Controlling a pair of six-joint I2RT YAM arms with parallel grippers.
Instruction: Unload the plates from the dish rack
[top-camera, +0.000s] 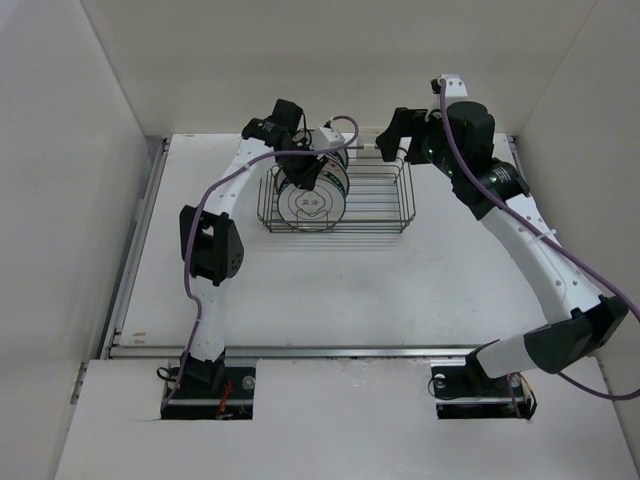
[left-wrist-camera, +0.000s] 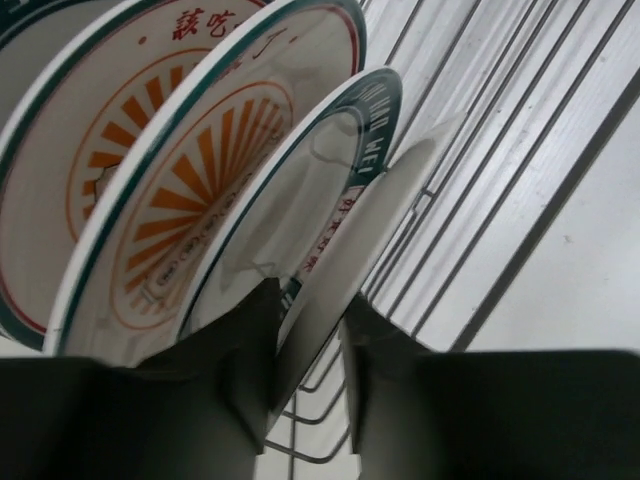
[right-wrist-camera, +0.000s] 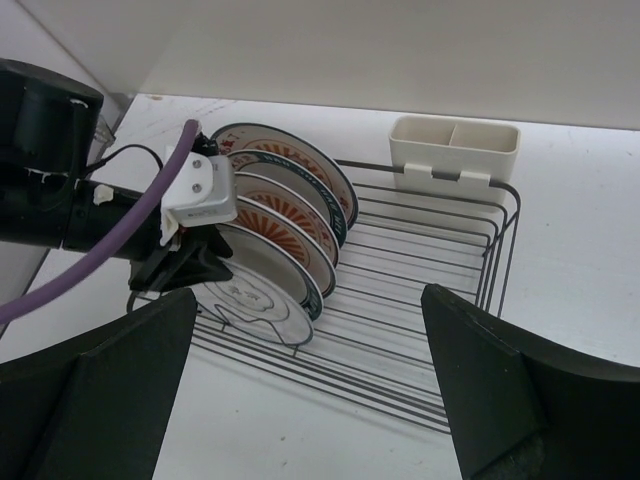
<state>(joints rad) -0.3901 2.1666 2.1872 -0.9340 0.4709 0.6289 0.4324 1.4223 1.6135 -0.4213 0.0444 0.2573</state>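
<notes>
Top external view: a dark wire dish rack sits on the white table, toward twelve o'clock from the table's middle. A row of round plates stands on edge in the rack's nine o'clock half; the three o'clock half holds only bare wire. The left claw reaches down onto the row. In the left wrist view its fingers sit against both faces of the nearest plate, pinching its teal-banded rim; orange sunburst plates stand behind it. The right claw hovers at the rack's one o'clock corner, spread wide and holding nothing, just beside a cream plastic holder clipped there.
</notes>
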